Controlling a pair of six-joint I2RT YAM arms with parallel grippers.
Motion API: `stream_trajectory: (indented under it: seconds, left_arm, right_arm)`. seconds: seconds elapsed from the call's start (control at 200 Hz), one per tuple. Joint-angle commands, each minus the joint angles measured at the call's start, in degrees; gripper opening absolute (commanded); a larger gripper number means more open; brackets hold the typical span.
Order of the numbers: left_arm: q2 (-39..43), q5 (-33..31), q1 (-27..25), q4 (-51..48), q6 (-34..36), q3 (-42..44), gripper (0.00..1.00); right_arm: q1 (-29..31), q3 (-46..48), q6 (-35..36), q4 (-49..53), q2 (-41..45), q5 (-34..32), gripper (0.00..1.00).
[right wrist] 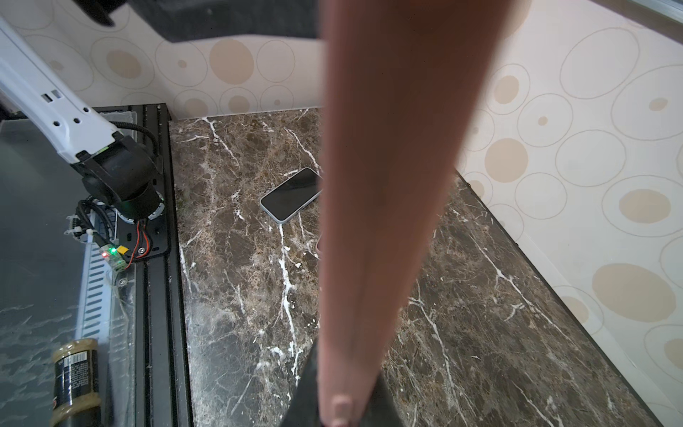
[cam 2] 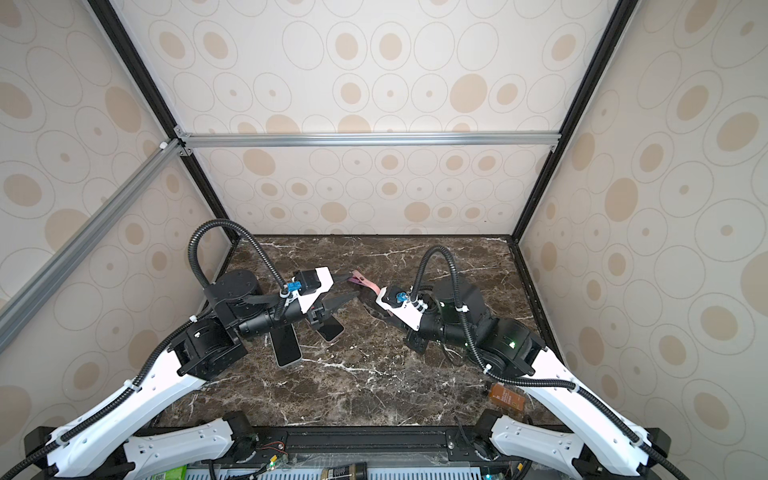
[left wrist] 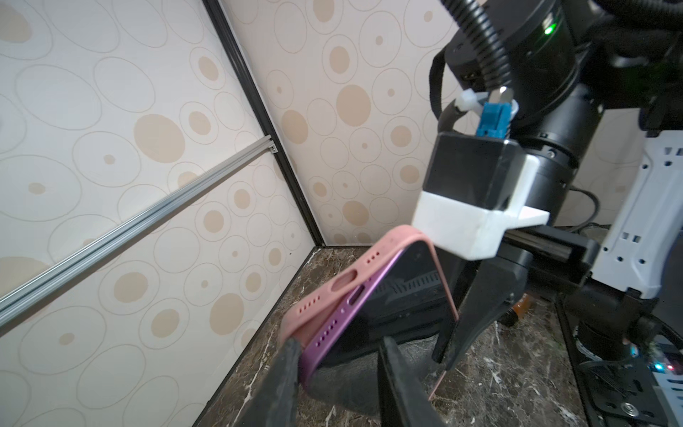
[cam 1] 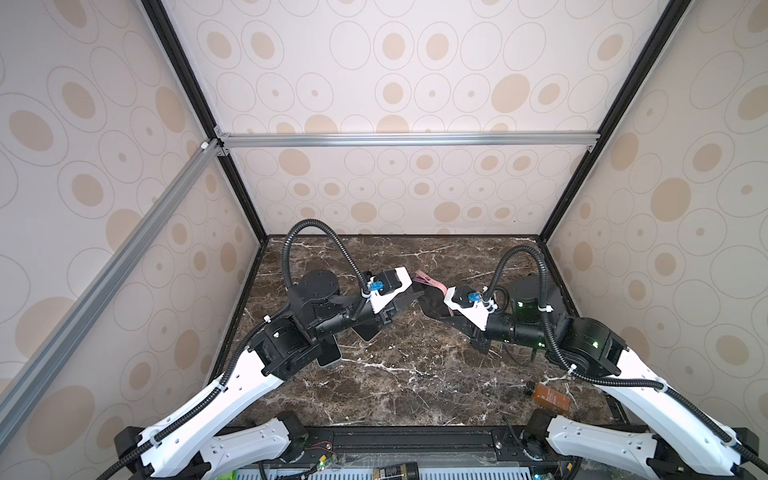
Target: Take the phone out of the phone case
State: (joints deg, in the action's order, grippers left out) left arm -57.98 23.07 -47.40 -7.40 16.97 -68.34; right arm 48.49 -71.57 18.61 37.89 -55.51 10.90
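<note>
While my right gripper [left wrist: 452, 332] clenches the pink silicone case [left wrist: 332, 281] aloft toward the marble table's [cam 1: 395, 386] far edge, the left gripper [left wrist: 340, 344], jaws parted, straddles its purple phone [left wrist: 388, 295], which a shallow pinch could drop.

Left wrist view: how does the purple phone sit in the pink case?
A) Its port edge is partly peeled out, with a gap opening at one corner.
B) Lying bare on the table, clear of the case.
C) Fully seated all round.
A: the port edge of the phone stands off the matching edge of the case, and the gap widens toward one corner.
</note>
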Motion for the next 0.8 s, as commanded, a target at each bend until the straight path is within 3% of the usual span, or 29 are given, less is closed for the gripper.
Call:
stream_trajectory:
  seconds: [0.0, 0.37, 0.62, 0.795]
  left_arm:
    - [-2.22, 12.00, 2.36, -5.08, -0.64, -2.13, 0.34]
    - [-3.37, 23.83, 7.63, -1.35, -5.14, -1.99, 0.33]
    - [-3.28, 36.22, 11.42, 9.81, -14.97, 1.59, 0.35]
    - [-3.33, 39.48, 11.88, 19.56, -22.58, 4.81, 0.36]
  right_arm:
    - [1.75, -4.04, 5.18, -3.07, -0.02, 8.30, 0.00]
    - [1.42, -5.99, 6.42, -0.52, -1.52, 9.52, 0.00]
    - [-2.40, -7.92, 6.27, -0.92, -1.64, 20.44, 0.00]
    - [-4.96, -7.55, 3.65, -5.61, -1.85, 27.65, 0.00]
